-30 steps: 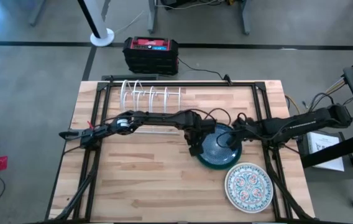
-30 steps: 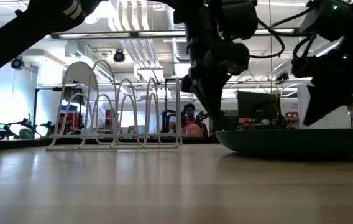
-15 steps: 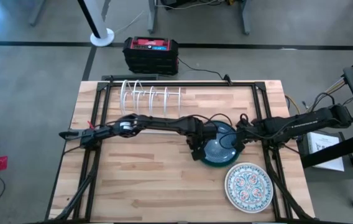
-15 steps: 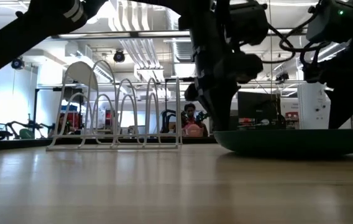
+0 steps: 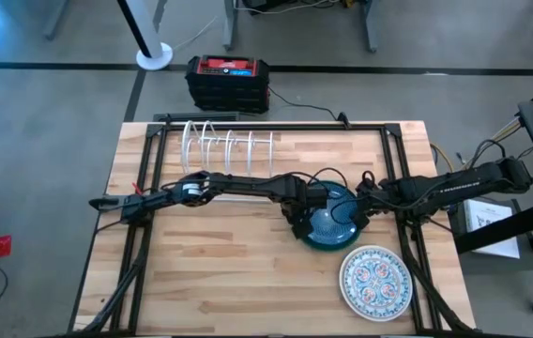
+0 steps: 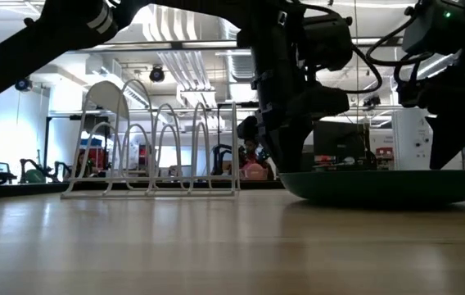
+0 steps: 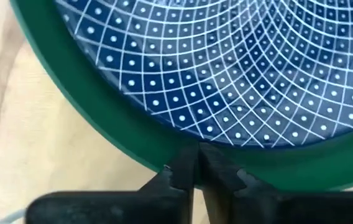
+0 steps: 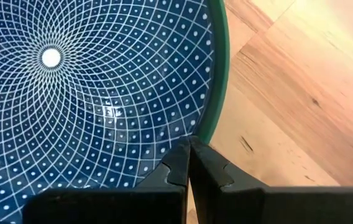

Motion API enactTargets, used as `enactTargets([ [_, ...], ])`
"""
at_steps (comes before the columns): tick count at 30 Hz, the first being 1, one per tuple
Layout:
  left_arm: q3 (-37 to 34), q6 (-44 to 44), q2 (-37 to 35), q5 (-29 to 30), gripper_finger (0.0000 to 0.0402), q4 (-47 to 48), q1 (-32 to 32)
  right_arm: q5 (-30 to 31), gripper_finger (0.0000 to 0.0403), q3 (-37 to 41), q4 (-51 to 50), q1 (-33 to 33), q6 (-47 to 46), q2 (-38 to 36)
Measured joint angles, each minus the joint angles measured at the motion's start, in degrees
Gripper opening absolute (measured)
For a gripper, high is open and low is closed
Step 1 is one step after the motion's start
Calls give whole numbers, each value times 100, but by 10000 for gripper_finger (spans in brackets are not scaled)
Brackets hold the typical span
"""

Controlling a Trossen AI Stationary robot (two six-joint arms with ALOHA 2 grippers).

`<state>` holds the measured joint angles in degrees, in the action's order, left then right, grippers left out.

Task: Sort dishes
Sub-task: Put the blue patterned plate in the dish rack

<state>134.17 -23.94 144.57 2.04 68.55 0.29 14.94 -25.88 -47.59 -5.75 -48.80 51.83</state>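
Observation:
A dark teal-blue plate (image 5: 332, 227) with a white dotted grid and a green rim lies flat on the table, right of centre. It fills the left wrist view (image 7: 226, 62) and the right wrist view (image 8: 71, 81). My left gripper (image 5: 296, 222) is shut at the plate's left rim. My right gripper (image 5: 361, 211) is shut at its right rim. A white plate with a colourful floral pattern (image 5: 375, 280) lies flat near the table's near right corner. The green and plain white plates are out of view. My left gripper (image 7: 195, 158) meets the plate's green rim (image 7: 148, 149) on its left side with shut fingertips, slanting down from the table's left. My right gripper (image 8: 187, 152) sets its shut fingertips on the rim (image 8: 217, 115) on the plate's right side, slanting down from the right. The plate's base stays on the table (image 6: 388, 197).
A white wire rack (image 5: 229, 145) stands toward the far left of the table, with no plate in it. A red and black box (image 5: 228, 80) sits on the floor beyond the far edge. Bare wood lies left of and in front of the blue plate.
My right gripper has moved sideways to the plate's right rim. My left gripper has sunk a little and moved in toward the plate's left rim. The plate stays flat on the table.

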Motion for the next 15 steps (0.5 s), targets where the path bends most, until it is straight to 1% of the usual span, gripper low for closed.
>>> enactTargets([
  [4,0,2,-38,2,44,78,22,2,0,35,9,2,-2,0],
  [7,0,-33,-92,-26,72,96,46,17,0,72,43,2,-2,-1],
  [10,2,-101,-103,-191,105,90,82,24,0,96,73,-1,-2,-4],
  [15,2,51,-58,-888,153,-49,191,37,0,161,258,-1,43,-3],
])
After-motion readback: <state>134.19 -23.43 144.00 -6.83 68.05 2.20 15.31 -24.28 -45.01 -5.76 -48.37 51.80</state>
